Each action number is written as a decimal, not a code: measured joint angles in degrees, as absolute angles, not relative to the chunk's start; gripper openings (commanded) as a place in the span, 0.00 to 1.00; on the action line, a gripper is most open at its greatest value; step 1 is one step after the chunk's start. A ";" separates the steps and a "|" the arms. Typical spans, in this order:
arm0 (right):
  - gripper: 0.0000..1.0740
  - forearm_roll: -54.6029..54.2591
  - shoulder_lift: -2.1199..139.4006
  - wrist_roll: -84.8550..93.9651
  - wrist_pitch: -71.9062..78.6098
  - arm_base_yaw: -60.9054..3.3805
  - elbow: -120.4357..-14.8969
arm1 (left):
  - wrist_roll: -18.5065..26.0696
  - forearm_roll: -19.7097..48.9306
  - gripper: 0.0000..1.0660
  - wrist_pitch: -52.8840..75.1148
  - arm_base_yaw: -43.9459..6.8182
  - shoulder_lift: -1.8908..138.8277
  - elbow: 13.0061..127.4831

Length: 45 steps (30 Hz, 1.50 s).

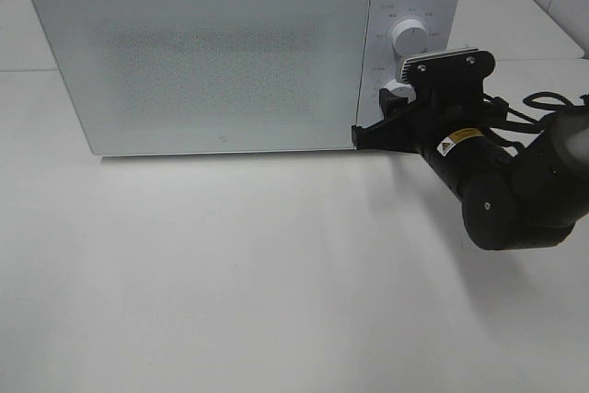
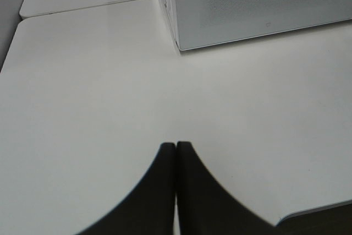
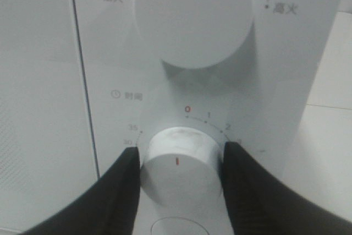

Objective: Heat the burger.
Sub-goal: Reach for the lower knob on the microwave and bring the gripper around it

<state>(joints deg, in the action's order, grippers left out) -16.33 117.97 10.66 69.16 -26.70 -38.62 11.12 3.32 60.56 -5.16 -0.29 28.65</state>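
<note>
The burger is hidden; the white microwave (image 1: 212,52) stands at the back of the table with its door closed, and its frosted front shows nothing inside. My right gripper (image 3: 181,149) is at the control panel. Its two black fingers (image 3: 124,185) press on either side of the lower timer knob (image 3: 181,171), whose red mark points up. In the high view the right gripper (image 1: 386,112) covers most of that knob (image 1: 396,91). My left gripper (image 2: 176,148) is shut with nothing in it, low over bare table to the left of the microwave (image 2: 247,4).
The upper power knob (image 1: 408,37) sits just above the right gripper and shows in the right wrist view (image 3: 192,15). The white table (image 1: 230,273) spreads in front of the microwave. A seam between two tabletops (image 2: 93,4) runs beside the microwave's left corner.
</note>
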 measured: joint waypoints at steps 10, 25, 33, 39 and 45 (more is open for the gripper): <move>0.00 -16.56 117.97 -8.77 69.16 -26.70 -38.67 | 11.12 3.32 0.00 60.56 -5.16 -0.29 28.65; 0.00 -17.48 117.97 -70.30 68.98 -26.70 -38.67 | 11.12 3.32 0.00 60.56 -5.16 -0.29 28.65; 0.00 -17.59 117.97 -83.37 68.75 -26.70 -38.67 | 11.12 3.32 0.00 60.56 -5.16 -0.29 28.65; 0.03 -17.59 117.97 -84.68 68.64 -26.70 -38.67 | 11.12 3.32 0.00 60.56 -5.16 -0.29 28.65; 0.34 -17.65 117.97 -84.68 68.64 -26.70 -38.67 | 11.12 3.32 0.00 60.56 -5.16 -0.29 28.65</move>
<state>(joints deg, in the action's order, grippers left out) -17.65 117.97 -84.68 68.64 -26.70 -38.67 11.12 3.32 60.56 -5.16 -0.29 28.65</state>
